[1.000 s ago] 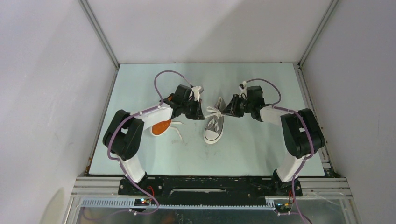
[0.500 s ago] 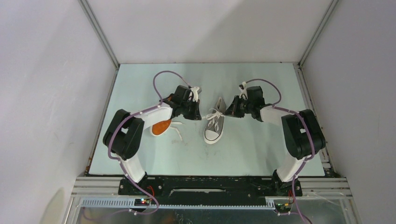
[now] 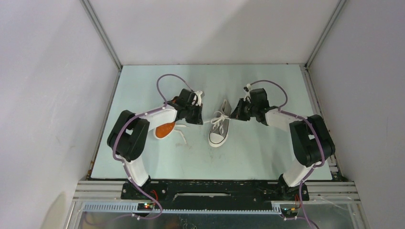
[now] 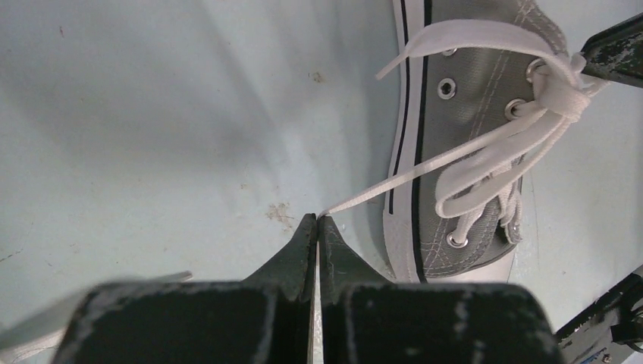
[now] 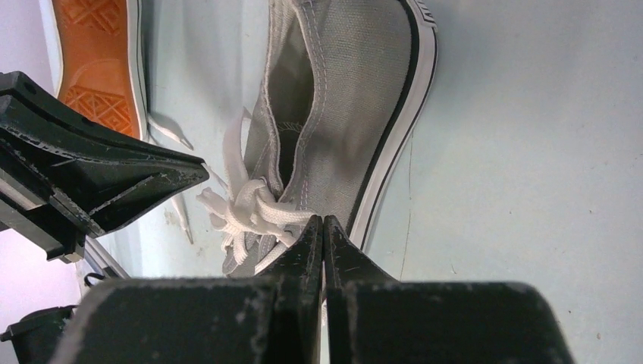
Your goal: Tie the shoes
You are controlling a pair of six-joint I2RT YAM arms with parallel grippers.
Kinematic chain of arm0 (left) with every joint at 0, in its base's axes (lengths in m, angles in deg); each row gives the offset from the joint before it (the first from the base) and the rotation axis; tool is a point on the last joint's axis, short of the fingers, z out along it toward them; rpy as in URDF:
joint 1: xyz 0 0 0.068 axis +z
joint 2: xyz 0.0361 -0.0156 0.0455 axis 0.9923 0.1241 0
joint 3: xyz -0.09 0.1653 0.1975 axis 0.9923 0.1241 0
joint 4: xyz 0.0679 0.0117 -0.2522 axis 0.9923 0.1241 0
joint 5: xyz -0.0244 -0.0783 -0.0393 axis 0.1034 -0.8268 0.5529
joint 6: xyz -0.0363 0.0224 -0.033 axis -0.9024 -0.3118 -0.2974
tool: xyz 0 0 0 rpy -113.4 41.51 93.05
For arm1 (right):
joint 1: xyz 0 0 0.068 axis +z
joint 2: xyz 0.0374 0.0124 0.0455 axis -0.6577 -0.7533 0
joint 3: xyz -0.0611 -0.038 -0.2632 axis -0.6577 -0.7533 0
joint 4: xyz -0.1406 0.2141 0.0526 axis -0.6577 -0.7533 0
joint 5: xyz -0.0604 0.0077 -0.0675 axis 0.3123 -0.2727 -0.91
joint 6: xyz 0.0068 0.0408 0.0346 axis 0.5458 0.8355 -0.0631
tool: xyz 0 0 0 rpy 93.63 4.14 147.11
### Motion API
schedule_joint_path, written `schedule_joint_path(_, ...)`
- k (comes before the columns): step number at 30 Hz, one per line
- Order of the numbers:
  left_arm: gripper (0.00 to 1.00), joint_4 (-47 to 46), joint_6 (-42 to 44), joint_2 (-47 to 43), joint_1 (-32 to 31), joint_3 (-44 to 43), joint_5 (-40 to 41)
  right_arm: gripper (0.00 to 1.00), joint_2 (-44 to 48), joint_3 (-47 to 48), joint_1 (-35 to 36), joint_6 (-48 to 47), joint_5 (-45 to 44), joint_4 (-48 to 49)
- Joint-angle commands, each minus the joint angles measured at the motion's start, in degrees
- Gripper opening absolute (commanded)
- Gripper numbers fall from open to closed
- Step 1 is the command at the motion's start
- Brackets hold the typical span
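Even, soft overhead light with faint shadows; wrist views sharp on the table (image 4: pixel 152 114), blurred nearest the lens.

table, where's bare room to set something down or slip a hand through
Free: the far strip of table between the back wall and both arms, and the near strip between the toe of the upright shoe and the arm bases. Crowded: the middle, where left end effector and right end effector pinch the laces, and the tipped shoe under the left arm.

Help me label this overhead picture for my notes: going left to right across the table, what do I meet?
tipped shoe showing its orange sole → left tool, shut on a lace → upright grey shoe → right tool, also shut on a lace
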Motion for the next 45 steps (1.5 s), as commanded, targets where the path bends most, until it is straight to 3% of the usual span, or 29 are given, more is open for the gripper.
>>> schedule_joint_path(1, 0.0, 0.18, 1.08, -0.28, 0.68, -0.83, 2.26, 0.0, 1.43, 1.75, 0.61, -1.61, -2.28, -0.29)
schedule_joint_path(3, 0.0, -0.1, 0.81, -1.31, 0.68, -0.26, 3.01, 0.0, 1.56, 1.75, 0.73, -1.8, -2.12, -0.1)
schedule_joint_path(5, 0.19, -1.39, 0.4, -2.99, 0.64, 0.79, 3.51, 0.0, 1.78, 1.75, 0.94, -2.01, -1.9, 0.25)
schedule_joint_path(9, 0.44, -7.23, -1.31, -8.14, 0.69, 4.9, 1.62, 0.0, 1.89, 1.75, 1.23, -2.16, -1.29, 1.11)
schedule_joint_path(13, 0.58, -10.79, -2.18, -11.92, 0.6, 7.14, -1.72, 0.0, 1.75, 1.75, 1.5, -2.12, -0.6, 1.67)
schedule_joint_path(15, 0.6, -12.55, -2.16, -12.55, 0.6, 7.53, -5.61, 0.0, 1.69, 1.84, 1.6, -2.22, -0.5, 1.71)
schedule_joint_path(23, 0.58, -17.57, -3.03, -5.2, -0.62, 4.0, -17.07, 0.0, 1.66, 1.93, 1.65, -2.21, -0.02, 1.9)
schedule_joint_path(27, 0.5, -18.8, -4.39, -1.85, -0.67, 2.87, -17.95, 0.0, 1.69, 1.93, 1.72, -2.17, 0.14, 1.85)
schedule_joint_path(38, 0.56, -16.62, -4.16, 1.61, -1.15, 0.0, -18.37, 0.0, 1.62, 1.93, 1.8, -2.22, 0.33, 2.02)
schedule_joint_path(40, 0.51, -16.07, -3.92, 2.25, -1.15, -0.38, -18.49, 0.0, 1.52, 1.93, 1.75, -2.17, 0.34, 1.99)
schedule_joint_path(43, 0.36, -15.24, -3.75, 2.79, -1.16, -0.98, -18.81, 0.0, 1.53, 1.93, 1.74, -2.16, 0.33, 2.06)
schedule_joint_path(45, 0.37, -14.58, -3.79, 3.23, -1.18, -1.49, -18.93, 0.0, 1.54, 1.97, 1.8, -2.13, 0.42, 2.11)
